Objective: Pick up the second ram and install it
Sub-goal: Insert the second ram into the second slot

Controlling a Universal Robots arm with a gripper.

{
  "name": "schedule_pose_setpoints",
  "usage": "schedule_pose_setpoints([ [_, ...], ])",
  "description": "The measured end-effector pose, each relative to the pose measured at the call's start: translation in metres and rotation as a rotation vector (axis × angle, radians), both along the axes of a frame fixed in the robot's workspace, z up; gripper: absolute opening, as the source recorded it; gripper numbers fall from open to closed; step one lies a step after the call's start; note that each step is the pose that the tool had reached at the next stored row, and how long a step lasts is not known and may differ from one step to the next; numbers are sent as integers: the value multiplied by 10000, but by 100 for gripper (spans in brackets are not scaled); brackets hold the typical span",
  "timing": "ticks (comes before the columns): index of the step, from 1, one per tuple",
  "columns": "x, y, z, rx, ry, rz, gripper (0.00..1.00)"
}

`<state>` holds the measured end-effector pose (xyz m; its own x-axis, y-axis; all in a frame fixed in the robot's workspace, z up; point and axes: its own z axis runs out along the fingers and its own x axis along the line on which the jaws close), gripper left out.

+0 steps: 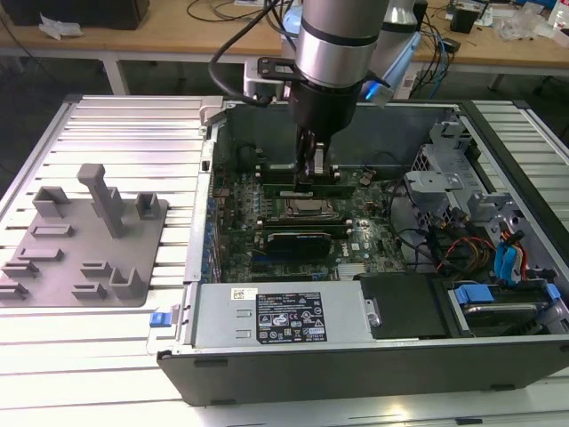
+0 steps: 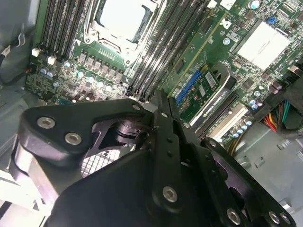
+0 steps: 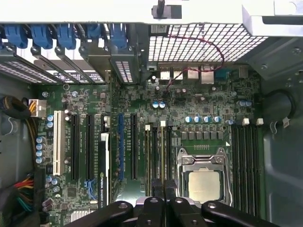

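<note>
The second ram (image 3: 163,156), a thin, long circuit-board stick, stands on its edge in line with a black memory slot, just left of the silver square chip (image 3: 204,183) in the first wrist view. Its long axis runs along the slot, from the exterior view's left to right. The black gripper (image 3: 165,191) has its fingers pressed close together, and they appear to pinch the stick's top edge. I judge that the installing step is in hand. Seating calls for a straight, even push down with the stick kept upright. The big green motherboard (image 3: 189,104) lies below, and the grey plastic tray (image 1: 80,249) is well apart, outside the case.
</note>
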<state>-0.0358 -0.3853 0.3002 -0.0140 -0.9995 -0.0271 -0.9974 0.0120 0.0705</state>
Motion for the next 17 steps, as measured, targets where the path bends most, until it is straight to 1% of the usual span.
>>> schedule_pose_setpoints([
  [1,0,0,-10,0,0,0,9],
  [4,0,0,-78,-1,0,0,9],
  [7,0,0,-123,-1,0,0,9],
  [9,0,0,-139,-2,0,0,9],
  [12,0,0,-197,-1,0,0,9],
  [14,0,0,-219,0,0,-1,9],
  [17,30,0,-246,-1,0,0,9],
])
